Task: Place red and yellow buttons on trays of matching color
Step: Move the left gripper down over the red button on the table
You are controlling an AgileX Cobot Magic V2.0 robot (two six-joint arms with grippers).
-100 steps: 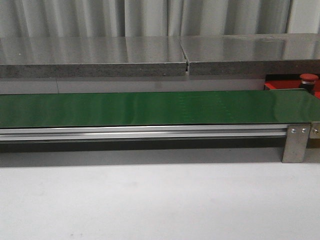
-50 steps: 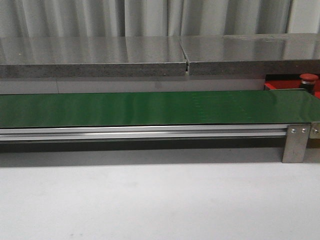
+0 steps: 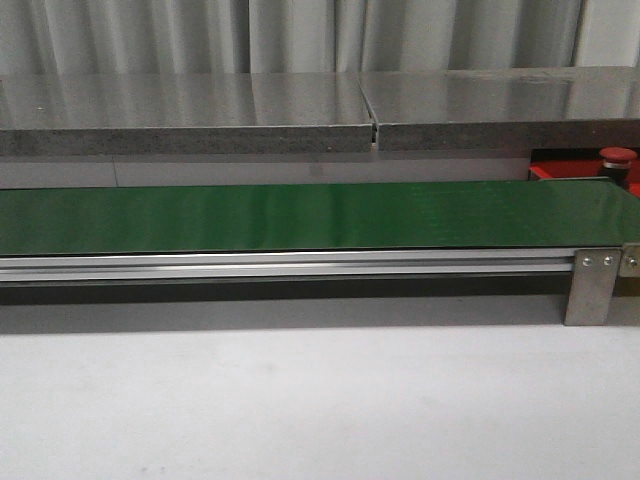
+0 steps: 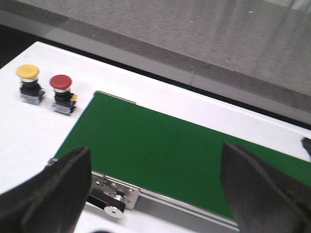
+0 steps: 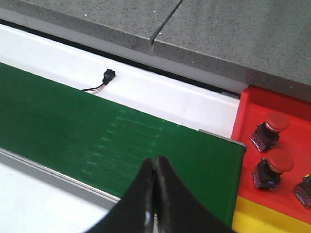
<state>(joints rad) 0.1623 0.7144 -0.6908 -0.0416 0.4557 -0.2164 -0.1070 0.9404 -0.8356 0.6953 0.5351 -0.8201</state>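
Front view matches the frames before it: long green conveyor belt (image 3: 300, 215) bare, one red-capped push button (image 3: 617, 156) on the flat bright red tray (image 3: 545, 171) past the belt's right end, nothing shifted. Left gripper (image 4: 155, 189) hangs with fingers wide apart over the belt's other end, where a yellow-capped button (image 4: 27, 84) and another red-capped button (image 4: 61, 93) stand side by side on the white tabletop (image 4: 29, 126). Right gripper (image 5: 155, 187) has fingers pressed together, empty, above the belt near the red tray, which carries two red-capped buttons (image 5: 270, 130).
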